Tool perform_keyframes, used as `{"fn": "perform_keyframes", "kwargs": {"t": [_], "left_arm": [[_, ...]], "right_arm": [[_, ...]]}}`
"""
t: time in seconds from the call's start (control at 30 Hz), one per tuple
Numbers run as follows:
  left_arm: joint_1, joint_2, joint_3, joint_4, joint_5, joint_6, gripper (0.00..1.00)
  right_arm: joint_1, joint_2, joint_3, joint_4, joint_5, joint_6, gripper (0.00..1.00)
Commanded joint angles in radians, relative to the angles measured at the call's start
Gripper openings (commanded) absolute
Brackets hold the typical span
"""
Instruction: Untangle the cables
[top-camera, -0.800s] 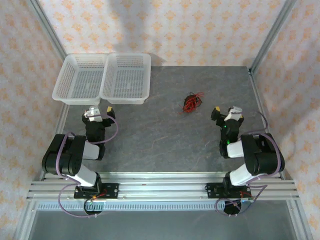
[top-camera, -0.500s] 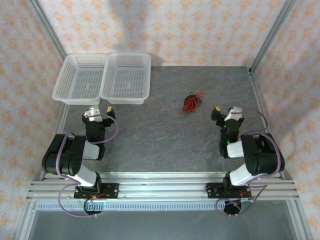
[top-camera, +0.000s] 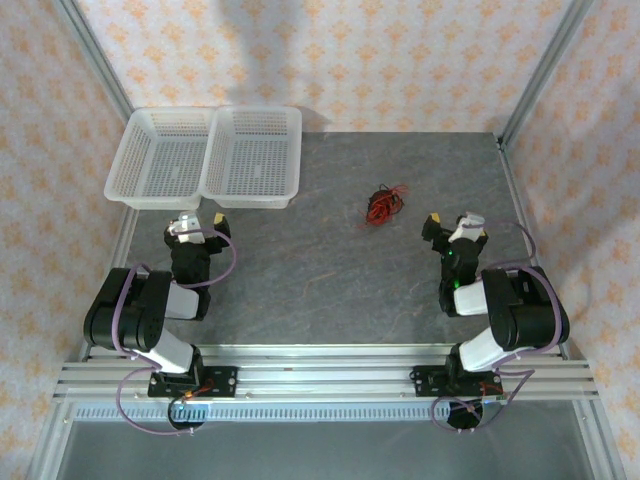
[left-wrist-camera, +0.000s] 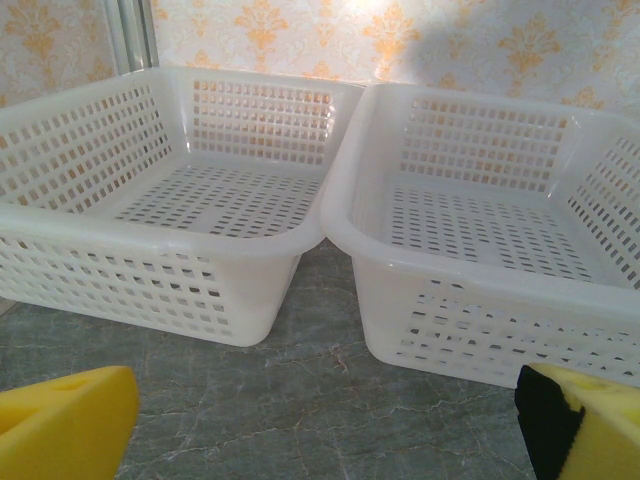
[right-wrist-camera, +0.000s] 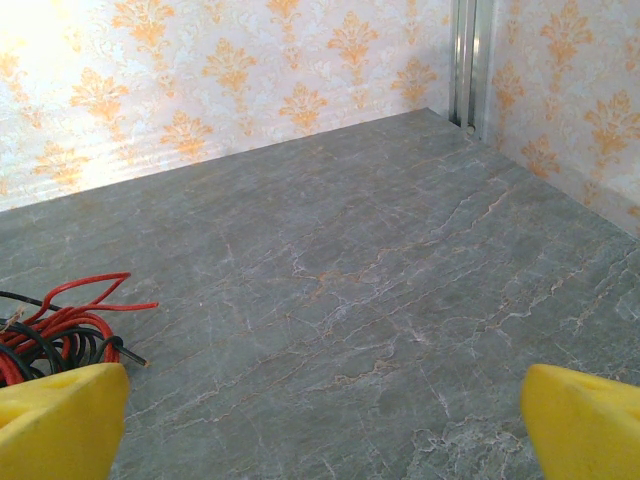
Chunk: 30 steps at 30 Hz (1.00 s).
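The cables (top-camera: 381, 205) lie as one small tangle of thin red and black wires on the grey table, right of centre. In the right wrist view the cables (right-wrist-camera: 60, 327) sit at the left edge, just beyond the left yellow fingertip (right-wrist-camera: 60, 420). My right gripper (top-camera: 453, 224) rests low near the table's right side, open, a short way right of and nearer than the tangle. My left gripper (top-camera: 198, 224) is open too, at the left, facing the baskets with bare table between its yellow pads (left-wrist-camera: 60, 425).
Two white perforated baskets (top-camera: 165, 160) (top-camera: 252, 155) stand side by side at the back left, both empty; in the left wrist view their walls (left-wrist-camera: 150, 280) (left-wrist-camera: 480, 320) are close ahead. Metal frame posts and patterned walls bound the table.
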Motion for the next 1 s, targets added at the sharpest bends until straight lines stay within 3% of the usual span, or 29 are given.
{"fn": "perform_keyframes", "kwargs": {"t": [0.0, 0.43, 0.53, 0.73, 0.83, 0.97], "left_arm": [[-0.002, 0.003, 0.011, 0.007, 0.011, 0.005, 0.99], [-0.001, 0.000, 0.010, 0.014, 0.008, 0.005, 0.99], [-0.002, -0.090, 0.008, -0.054, -0.034, -0.013, 1.00], [-0.004, -0.325, -0.022, -0.175, -0.181, -0.091, 0.99], [-0.003, -0.408, 0.038, -0.346, -0.218, -0.182, 0.99], [-0.004, -0.435, 0.147, -0.559, -0.163, -0.268, 0.96]], "right_arm": [[0.002, -0.008, -0.007, 0.035, 0.026, 0.002, 1.00], [0.002, -0.012, -0.012, 0.041, 0.024, 0.002, 0.99], [0.002, -0.067, 0.008, -0.033, 0.049, 0.013, 0.97], [0.002, -0.245, 0.095, -0.386, 0.073, 0.062, 0.94], [0.002, -0.315, 0.141, -0.550, 0.020, 0.108, 0.94], [0.007, -0.339, 0.270, -0.844, -0.083, 0.183, 0.94]]}}
